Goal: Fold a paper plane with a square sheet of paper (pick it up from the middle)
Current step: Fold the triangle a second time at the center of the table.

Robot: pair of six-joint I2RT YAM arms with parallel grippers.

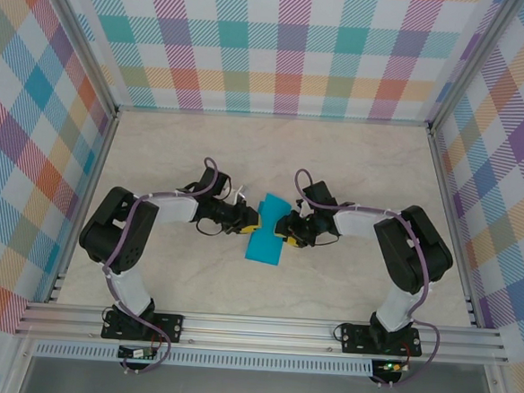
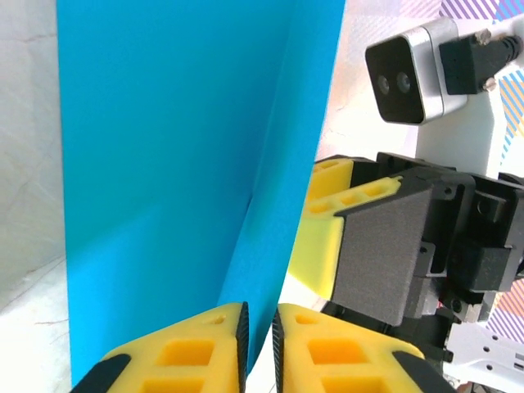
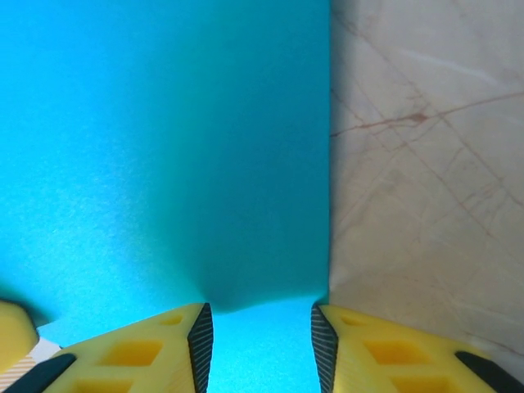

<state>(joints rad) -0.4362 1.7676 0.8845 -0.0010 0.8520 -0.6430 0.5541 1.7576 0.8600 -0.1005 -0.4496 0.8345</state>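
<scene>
- One broad counter (image 1: 157, 153), pale, smooth and stone-veined, gives little friction. If the paper falls flat on it, lifting an edge again would likely be awkward.
- Two limbs, the left arm (image 1: 167, 210) and the right arm (image 1: 368, 224), hard black and white shells, meet nose to nose at mid-counter. A small misjudged move could knock the wrists together.
- One square sheet of paper (image 1: 266, 237), thin, matte and teal-blue, sits between the end effectors at mid-counter. Part of it is raised and bent along a soft upright crease (image 2: 266, 180). Uneven pulling could tear so limp a sheet or leave a stray crease.
- Left end effector (image 2: 259, 327): its yellow, pocketed fingers (image 2: 188, 352) are part open at the sheet's left edge, not yet clenched on it. If the bite is narrow, the paper might pivot or slip out.
- Right end effector (image 3: 258, 327): it is released, its jaws apart and straddling the sheet without pinching it. Closing off-line would crumple the fold.
</scene>
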